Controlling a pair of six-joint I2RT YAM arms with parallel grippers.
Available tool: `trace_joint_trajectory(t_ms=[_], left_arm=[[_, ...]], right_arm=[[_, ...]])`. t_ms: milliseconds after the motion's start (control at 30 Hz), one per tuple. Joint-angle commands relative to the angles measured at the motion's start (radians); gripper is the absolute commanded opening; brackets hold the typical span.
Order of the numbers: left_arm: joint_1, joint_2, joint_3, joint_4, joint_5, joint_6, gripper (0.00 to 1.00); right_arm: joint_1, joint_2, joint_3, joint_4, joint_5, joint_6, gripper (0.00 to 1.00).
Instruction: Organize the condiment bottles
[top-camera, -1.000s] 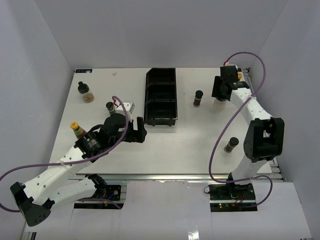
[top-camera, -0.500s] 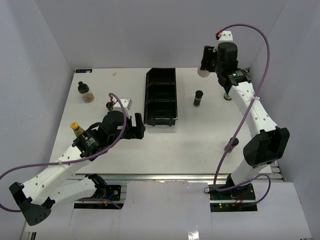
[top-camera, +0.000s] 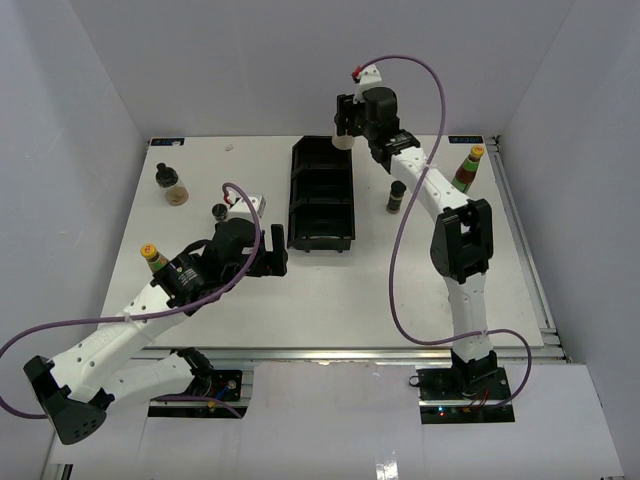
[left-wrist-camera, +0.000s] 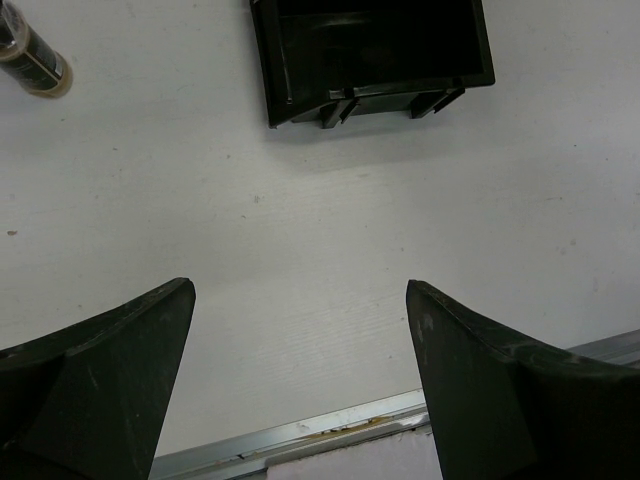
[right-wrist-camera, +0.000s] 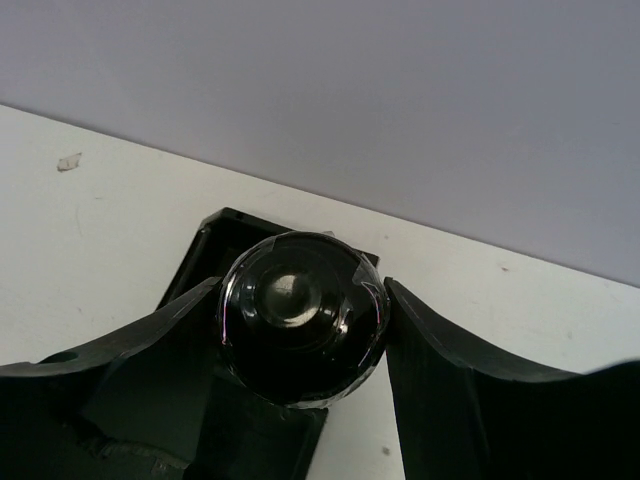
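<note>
White table carries the long black tray. Above the tray's far end the right gripper clamps a short jar, its glossy black cap facing the wrist camera. Half a second ago that jar hung further right, off the tray. The left gripper hovers spread wide over the table by the tray's near end.

bare table before tray, jar aside
</note>
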Motion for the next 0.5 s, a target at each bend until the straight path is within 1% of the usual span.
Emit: trace_joint_trajectory(t_ms=[0,167,333,467], left_arm=[[0.004,0.011,0.048,0.008,-0.039,-0.001,0.98],[0.005,0.035,0.053,0.026,-0.045,0.022,0.98],[0.006,0.066,0.043,0.039,-0.063,0.038,0.98],[0.008,0.075,0.038,0.048,-0.077,0.043,0.98]], right_arm=[[0.011,0.045,0.105,0.284,-0.008,-0.01,0.08],[0.015,0.16,0.195,0.347,-0.007,-0.007,0.08],[0.016,0.207,0.166,0.41,0.01,-0.007,0.08],[0.016,0.241,0.159,0.423,0.007,-0.003,0.08]])
